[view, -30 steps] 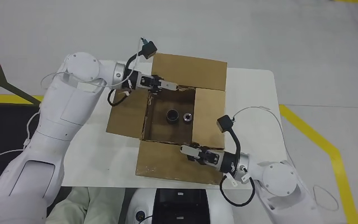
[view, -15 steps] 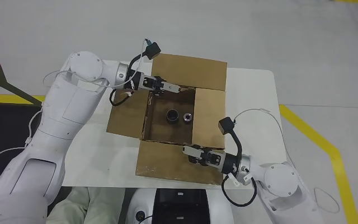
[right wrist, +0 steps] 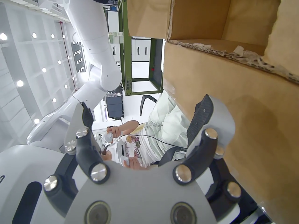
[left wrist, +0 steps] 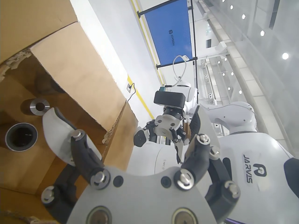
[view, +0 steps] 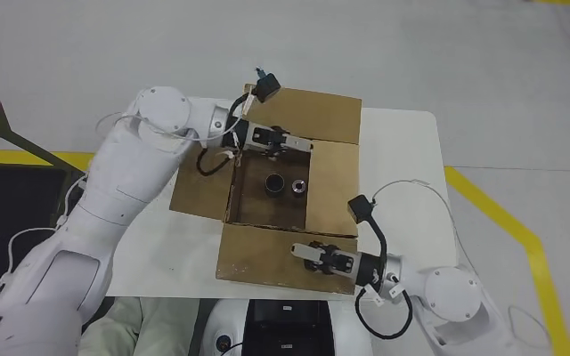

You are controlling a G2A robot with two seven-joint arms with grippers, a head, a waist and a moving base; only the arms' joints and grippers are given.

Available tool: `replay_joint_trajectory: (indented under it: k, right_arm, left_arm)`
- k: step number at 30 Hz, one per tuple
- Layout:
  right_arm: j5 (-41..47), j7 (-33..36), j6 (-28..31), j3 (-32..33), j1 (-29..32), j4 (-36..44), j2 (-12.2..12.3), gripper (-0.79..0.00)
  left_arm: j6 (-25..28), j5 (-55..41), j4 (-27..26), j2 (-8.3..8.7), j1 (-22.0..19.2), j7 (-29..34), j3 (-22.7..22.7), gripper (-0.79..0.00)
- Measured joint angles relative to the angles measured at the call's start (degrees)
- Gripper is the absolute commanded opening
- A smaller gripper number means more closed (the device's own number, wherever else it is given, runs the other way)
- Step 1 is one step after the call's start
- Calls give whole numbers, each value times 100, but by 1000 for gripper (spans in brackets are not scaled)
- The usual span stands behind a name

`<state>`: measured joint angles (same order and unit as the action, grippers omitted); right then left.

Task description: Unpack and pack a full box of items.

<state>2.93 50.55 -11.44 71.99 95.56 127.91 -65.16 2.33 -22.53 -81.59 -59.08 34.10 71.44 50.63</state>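
Observation:
An open cardboard box stands mid-table with its flaps spread out. On its floor sit a dark hollow cylinder and a smaller metal cylinder. My left gripper hangs open and empty over the box's far edge, above the two cylinders. My right gripper is open and empty too, low over the near flap, with one finger above the cardboard.
The white table has bare room to the right of the box and at its near left. The far flap stands behind the left gripper. The right gripper appears beyond the box in the left wrist view.
The left gripper has slid to the right along the box's far edge. The right gripper has drawn back a little toward the table's near edge, over the near flap.

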Motion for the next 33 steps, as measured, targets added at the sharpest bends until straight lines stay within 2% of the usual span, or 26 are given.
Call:
replay_joint_trajectory:
  k: [8, 17, 33]
  right_arm:
    - [-221, 244, -125, 23, 186, 198, 84, 0]
    - [-278, 221, -240, -3, 242, 250, 141, 0]
    - [-246, 11, -303, -89, 247, 239, 209, 0]
  left_arm:
    - [-215, -25, 298, -264, -286, -260, -597, 0]
    - [-203, 423, 675, -487, -360, -797, -1066, 0]
    - [20, 841, 1099, -826, -291, -1493, -1502, 0]
